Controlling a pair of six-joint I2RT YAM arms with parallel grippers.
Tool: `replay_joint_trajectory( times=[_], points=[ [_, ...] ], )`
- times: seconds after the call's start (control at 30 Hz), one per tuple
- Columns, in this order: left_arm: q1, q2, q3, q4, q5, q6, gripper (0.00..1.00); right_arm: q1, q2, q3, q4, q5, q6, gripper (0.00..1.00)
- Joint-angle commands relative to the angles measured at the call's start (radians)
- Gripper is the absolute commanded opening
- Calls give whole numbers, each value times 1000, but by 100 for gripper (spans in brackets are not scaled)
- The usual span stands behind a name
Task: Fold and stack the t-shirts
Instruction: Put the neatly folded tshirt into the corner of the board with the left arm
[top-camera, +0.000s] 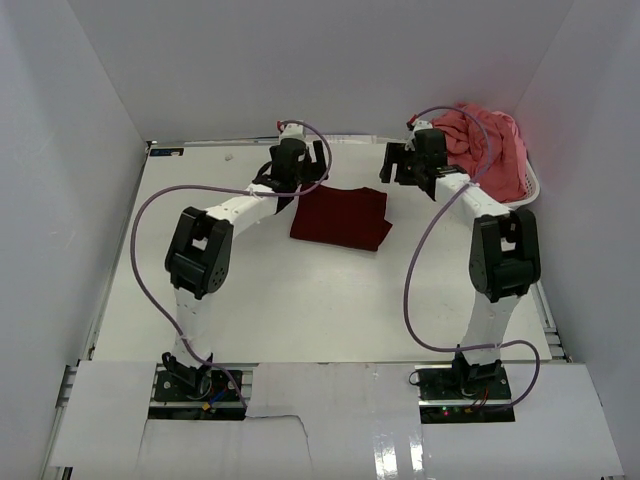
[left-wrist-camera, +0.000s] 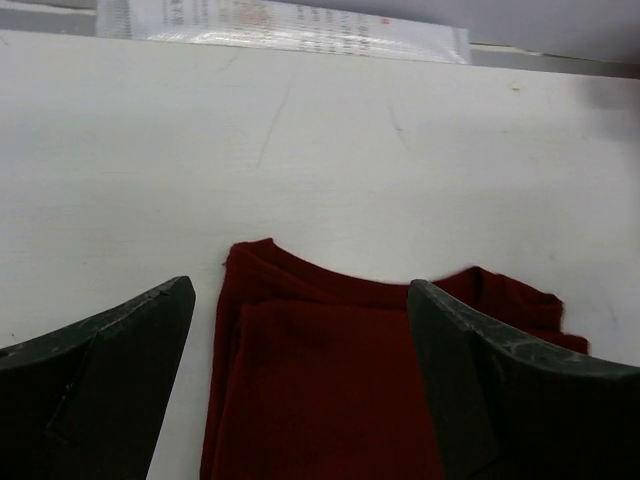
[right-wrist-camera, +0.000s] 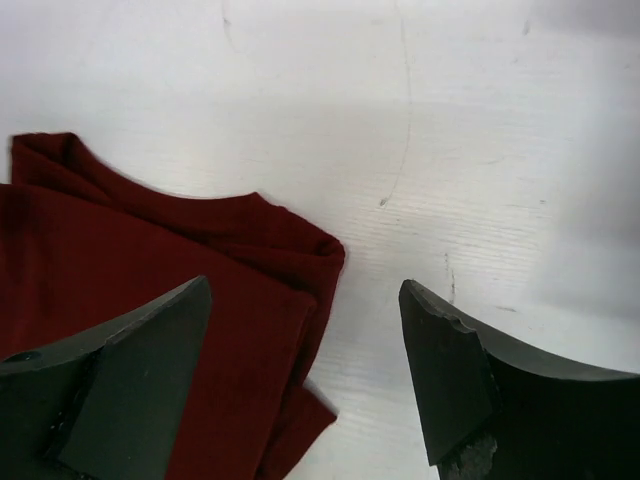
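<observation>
Top external: maroon shirt (top-camera: 340, 217) folded mid-bench, pink shirt (top-camera: 485, 145) in basket (top-camera: 530, 190), far right corner.
We see left gripper (left-wrist-camera: 300, 288) and right gripper (right-wrist-camera: 305, 288) gaping wide, empty, by the maroon shirt's 2 far corners.

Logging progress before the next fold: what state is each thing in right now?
Dark maroon cloth t-shirt: folded, flat on the table.
Coral pink cloth t-shirt: crumpled, unfolded, heaped in the white plastic basket.
Basket: upright, holding that shirt.
Left gripper: jaws open, empty.
Right gripper: jaws open, empty.
</observation>
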Motion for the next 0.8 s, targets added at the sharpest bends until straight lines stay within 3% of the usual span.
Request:
replay_joint_trajectory(
  times=[0.0,0.17,0.27,0.33,0.43,0.53,0.77],
  points=[
    [-12,-182,-100,16,139,17,98,-3,-132,-55,44,23,-16,81],
    [-39,-253,-184,-100,251,-27,95,-3,-234,-161,7,-12,4,74],
    [-51,-247,-187,-166,314,-48,83,-3,-278,-200,-7,-7,13,72],
    [-71,-259,-231,-139,345,-50,59,-3,-300,-217,-5,-12,15,72],
    [-93,-226,-224,-137,347,-42,7,-3,-307,-218,-19,-21,16,71],
    [-94,-175,-178,-163,350,-44,0,-3,-318,-224,-25,-35,19,71],
    [-101,-40,-107,-187,409,-45,0,-3,-341,-249,-34,-50,22,71]
  ],
)
